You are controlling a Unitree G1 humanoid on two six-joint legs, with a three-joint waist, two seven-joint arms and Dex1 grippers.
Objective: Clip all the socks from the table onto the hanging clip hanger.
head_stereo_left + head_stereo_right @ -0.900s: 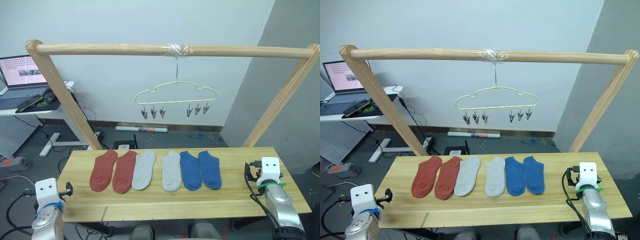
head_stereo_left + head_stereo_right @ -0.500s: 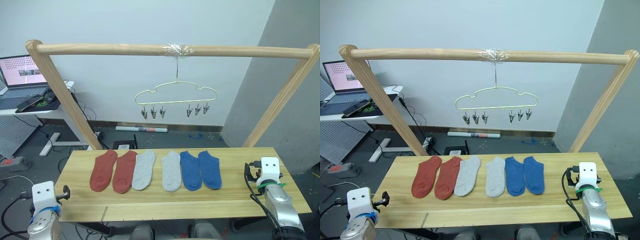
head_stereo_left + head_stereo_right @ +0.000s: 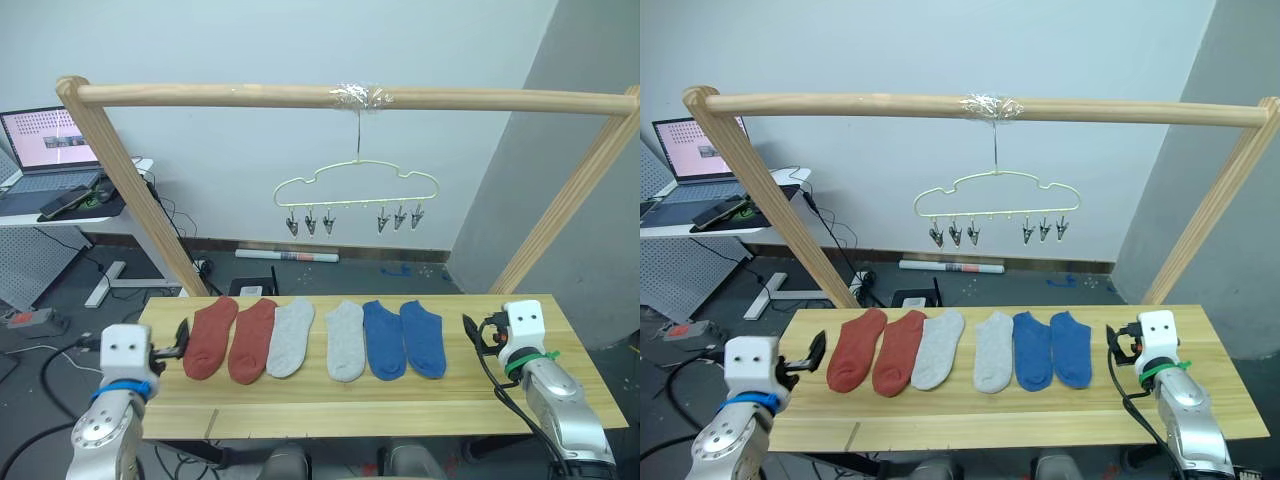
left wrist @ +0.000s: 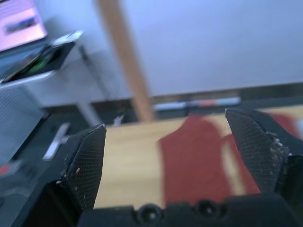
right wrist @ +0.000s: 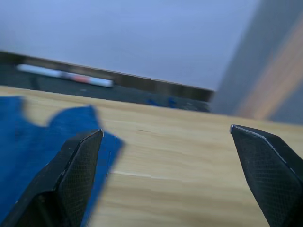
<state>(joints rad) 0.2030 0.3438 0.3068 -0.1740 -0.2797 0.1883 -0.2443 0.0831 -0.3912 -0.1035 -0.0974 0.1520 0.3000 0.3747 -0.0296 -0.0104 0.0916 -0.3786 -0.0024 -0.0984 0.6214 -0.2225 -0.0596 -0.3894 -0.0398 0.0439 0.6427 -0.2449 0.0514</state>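
A thick round wooden bar (image 3: 300,97) on two slanted wooden legs spans the scene above the long pale-grained wooden table (image 3: 300,405). From the bar's middle hangs the thin pale-yellow wire clip hanger (image 3: 357,184) with its cloud-shaped outline; a row of small metal clips (image 3: 310,223) dangles below it, three to the left and three to the right, all bare.

Six short ankle socks lie flat in a row across the table's middle, toes toward the near edge. From left to right: two rust-red socks (image 3: 210,337) side by side, a light grey sock (image 3: 289,336) touching the second red one, another light grey sock (image 3: 345,340) slightly apart, then two blue socks (image 3: 402,338) close together.

The left gripper (image 3: 181,335) hovers at the table's left end, just beside the leftmost red sock, its two black fingers (image 4: 85,170) spread wide and holding nothing. The right gripper (image 3: 470,333) hangs over the right end, near the rightmost blue sock, fingers (image 5: 71,177) likewise wide apart and empty.

Far left, a laptop (image 3: 45,150) sits on a white desk.
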